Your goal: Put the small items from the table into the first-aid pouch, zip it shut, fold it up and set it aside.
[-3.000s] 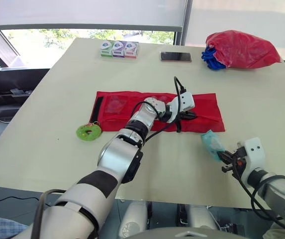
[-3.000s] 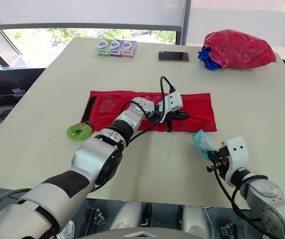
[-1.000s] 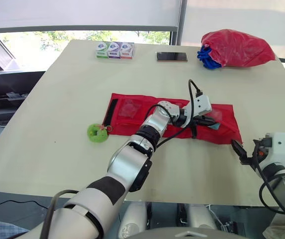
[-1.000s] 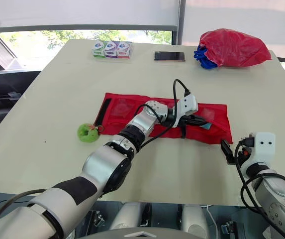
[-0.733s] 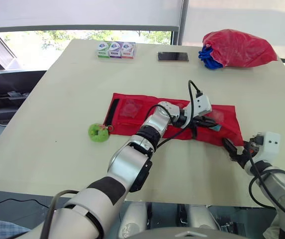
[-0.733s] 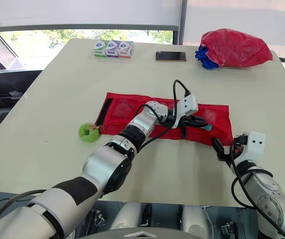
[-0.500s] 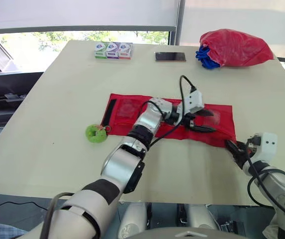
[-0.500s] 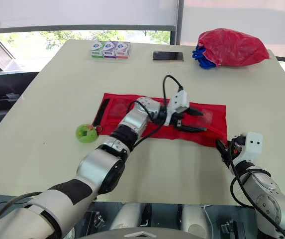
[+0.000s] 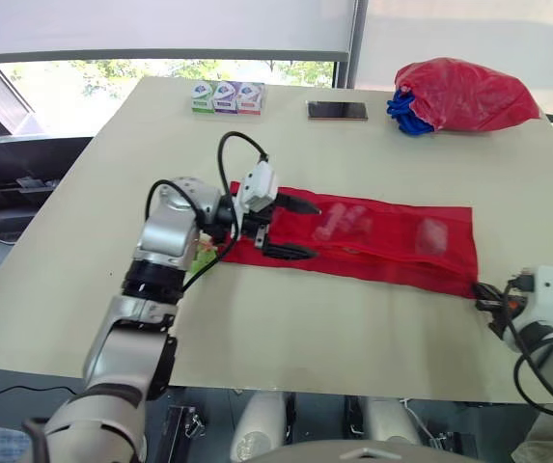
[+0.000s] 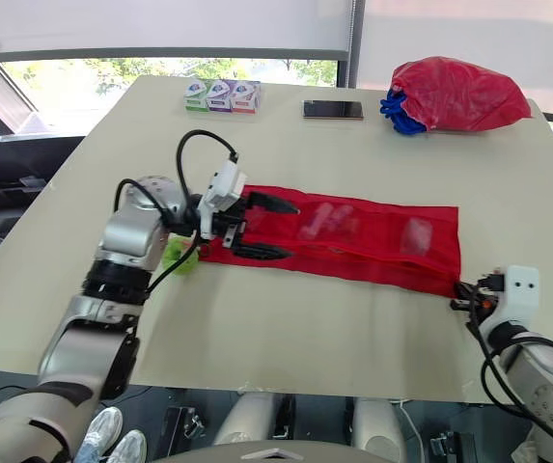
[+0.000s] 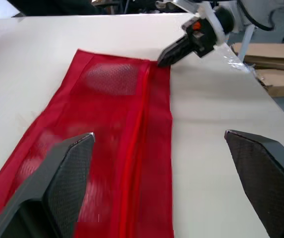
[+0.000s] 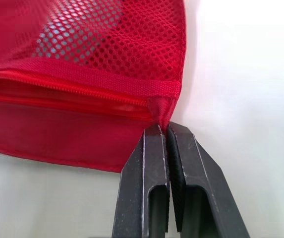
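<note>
The red mesh first-aid pouch (image 9: 373, 241) lies stretched flat across the table's middle, with small items showing faintly through its mesh (image 9: 339, 222). My left gripper (image 9: 293, 230) hovers open over the pouch's left end, one finger on either side of the zip line (image 11: 137, 124). My right gripper (image 12: 162, 130) is shut on the fabric tab at the pouch's right corner, near the table's front edge (image 10: 466, 297). A green round item (image 10: 181, 257) lies beside the pouch's left end, partly hidden behind my left arm.
Three small boxes (image 9: 228, 96) and a phone (image 9: 337, 111) lie along the far edge. A red bag (image 9: 469, 94) with a blue bundle (image 9: 406, 111) sits at the far right. Cardboard lies on the floor past the table's right edge (image 11: 275, 69).
My left gripper opened and slid from the pouch's right half to its left end. My right gripper moved in and shut on the pouch's right corner. The pouch now lies stretched out.
</note>
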You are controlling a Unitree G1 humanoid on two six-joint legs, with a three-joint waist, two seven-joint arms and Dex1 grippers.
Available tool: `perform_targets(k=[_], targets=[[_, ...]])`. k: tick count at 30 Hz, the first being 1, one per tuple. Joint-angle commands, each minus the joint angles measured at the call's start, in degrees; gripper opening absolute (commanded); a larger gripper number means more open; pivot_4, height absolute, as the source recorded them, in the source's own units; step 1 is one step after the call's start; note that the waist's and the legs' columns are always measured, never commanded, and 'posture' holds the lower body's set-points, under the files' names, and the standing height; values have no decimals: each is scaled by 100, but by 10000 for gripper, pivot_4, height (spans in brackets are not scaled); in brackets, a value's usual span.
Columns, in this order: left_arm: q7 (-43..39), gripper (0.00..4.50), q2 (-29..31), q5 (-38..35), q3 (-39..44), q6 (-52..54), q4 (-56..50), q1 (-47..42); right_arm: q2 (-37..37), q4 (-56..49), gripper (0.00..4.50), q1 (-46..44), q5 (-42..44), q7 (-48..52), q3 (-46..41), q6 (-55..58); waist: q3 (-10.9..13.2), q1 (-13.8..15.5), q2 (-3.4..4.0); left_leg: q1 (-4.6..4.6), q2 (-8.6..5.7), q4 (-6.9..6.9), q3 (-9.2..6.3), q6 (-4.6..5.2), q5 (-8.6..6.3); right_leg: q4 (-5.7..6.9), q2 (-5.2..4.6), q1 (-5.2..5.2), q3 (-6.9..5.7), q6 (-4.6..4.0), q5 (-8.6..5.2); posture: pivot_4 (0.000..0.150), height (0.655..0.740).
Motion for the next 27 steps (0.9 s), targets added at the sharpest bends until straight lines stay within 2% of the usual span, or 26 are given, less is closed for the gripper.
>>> perform_targets(k=[1, 7, 13, 14, 15, 16, 17, 20, 21, 22, 23, 27], targets=[[-5, 45000, 383, -418, 224, 376, -874, 253, -526, 616, 432, 143, -593, -84, -683, -349, 0, 2, 1, 0, -2, 0, 2, 0, 0, 0, 0, 0, 6, -5, -3, 1500, 7400], [386, 45000, 572, -685, 279, 722, -1282, 471, -938, 1357, 432, 192, -1290, -184, -929, -880, -2, 18, 5, 4, -1, 0, -3, 5, 5, 3, 40, 2, 52, -9, -20, 1500, 7400], [591, 45000, 660, -739, 232, 811, -1453, 652, -1139, 1494, 432, 373, -1451, 255, -1102, -1387, -6, -43, 13, 9, 6, -3, 4, 5, 6, 5, 75, 1, 104, 1, -24, 1500, 7400], [619, 45000, 680, -740, 231, 829, -1452, 671, -1147, 1460, 6441, 417, -1411, 416, -1151, -1510, -6, -44, 14, 11, 6, -4, 9, 5, 5, 5, 81, 0, 121, 2, -24, 1500, 7400], [652, 45000, 701, -712, 221, 819, -1417, 689, -1139, 1367, 8868, 482, -1295, 607, -1228, -1565, -6, -43, 14, 13, 7, -4, 11, 5, 5, 5, 84, 1, 127, 1, -24, 1500, 7400], [698, 45000, 713, -693, 224, 823, -1373, 703, -1135, 1255, 17089, 570, -1200, 778, -1307, -1607, -6, -44, 13, 16, 7, -4, 15, 5, 5, 5, 87, 1, 136, 1, -25, 1500, 7400], [763, 45000, 706, -679, 240, 833, -1304, 708, -1143, 1130, 19352, 693, -1130, 1004, -1378, -1746, -6, -41, 14, 16, 7, -4, 15, 5, 5, 5, 89, 1, 138, 1, -25, 1500, 7400], [1094, 45000, 619, -719, 340, 1069, -1034, 628, -1195, 790, 32816, 1106, -1031, 1629, -1584, -2130, -8, -33, 17, 18, 8, -6, 16, 6, 5, 6, 93, 2, 146, 4, -26, 1500, 7400], [1203, 45000, 603, -725, 359, 1160, -936, 583, -1200, 702, 39288, 1210, -996, 1798, -1656, -2245, -8, -37, 17, 18, 9, -7, 14, 6, 5, 6, 94, 2, 145, 6, -27, 1500, 7400], [1272, 45000, 602, -740, 369, 1245, -857, 548, -1193, 605, 43467, 1292, -929, 1958, -1716, -2320, -8, -41, 16, 19, 9, -7, 15, 6, 5, 5, 95, 2, 145, 7, -27, 1500, 7400], [1346, 45000, 596, -785, 391, 1407, -749, 490, -1177, 438, 44650, 1381, -784, 2156, -1793, -2362, -8, -41, 16, 19, 10, -7, 16, 6, 5, 6, 95, 2, 146, 8, -27, 1500, 7400], [1889, 45000, 473, -620, 339, 1916, -57, 201, -1162, -707, 44650, 1697, 49, 3059, -1881, -2546, -8, -53, 14, 23, 12, -7, 18, 6, 5, 6, 97, 2, 148, 17, -23, 1500, 7400]])
